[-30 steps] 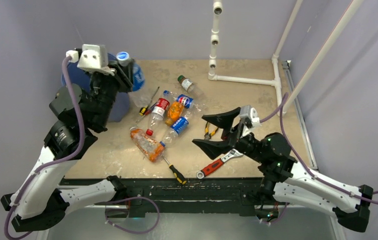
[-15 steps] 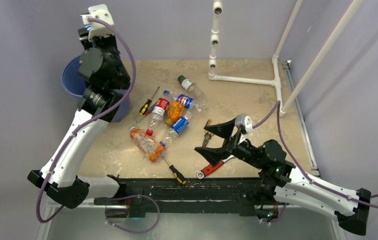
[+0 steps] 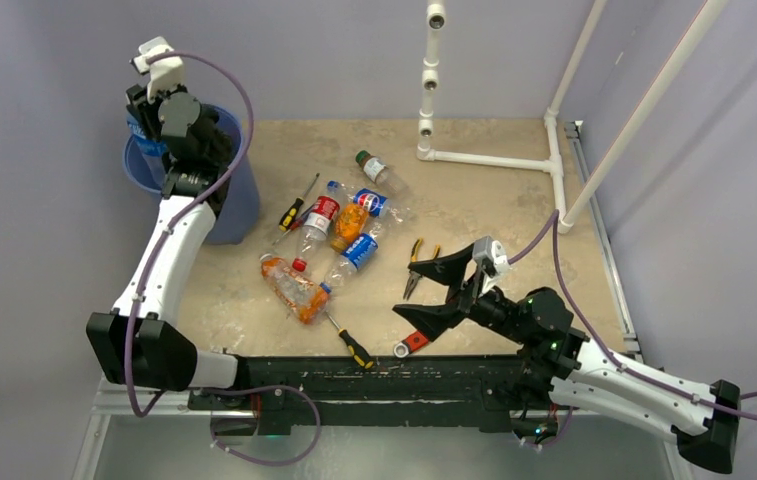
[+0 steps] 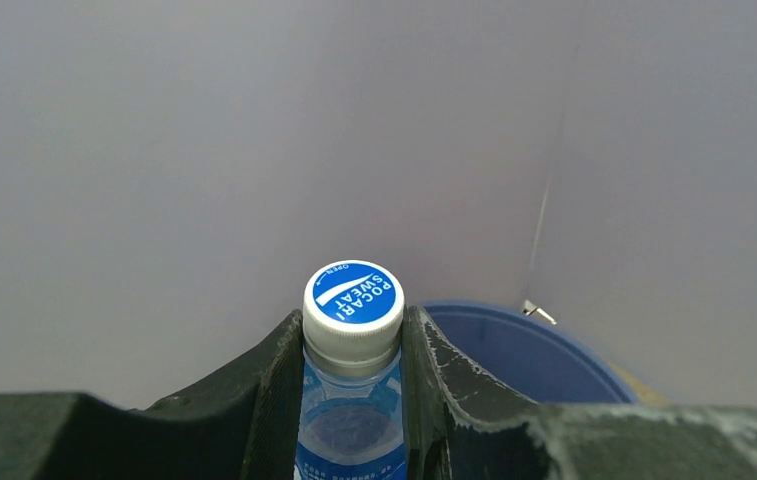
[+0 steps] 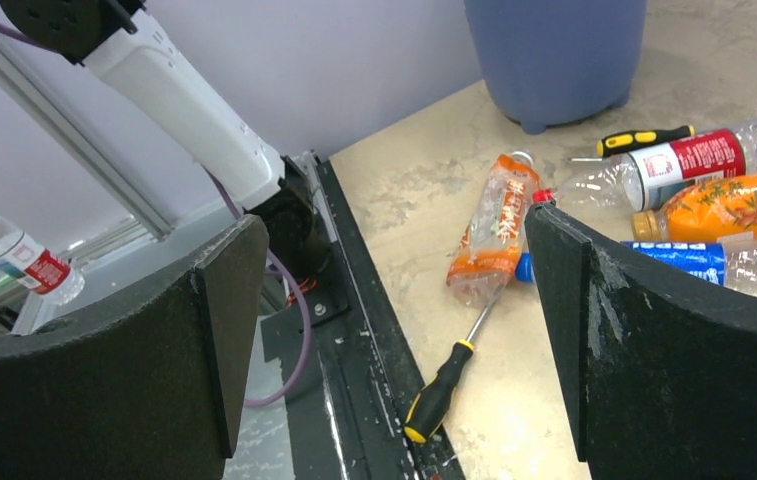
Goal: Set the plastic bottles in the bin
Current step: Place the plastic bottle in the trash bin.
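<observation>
Left jaws are pinching the neck of a clear plastic bottle with a blue-and-white cap (image 4: 351,425), held high at the rim of the round blue plastic bin (image 4: 514,345), I'd say so it drops straight in. Right jaws are spread wide and empty, waiting high over the beige table's (image 3: 514,200) near edge. Count: six plastic bottles (image 3: 351,226) left mid-table, two yellow-and-black screwdrivers (image 3: 292,212), one orange-handled pliers (image 3: 415,262), one red-handled wrench (image 3: 410,345).

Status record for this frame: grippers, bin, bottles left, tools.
left gripper: shut on a blue-capped bottle, raised beside the bin, not yet released
right gripper: open, empty, high over the table by the pliers
bin position: far left of the table
loose bottles: about six, clustered mid-table
other tools: two screwdrivers, wrench
</observation>
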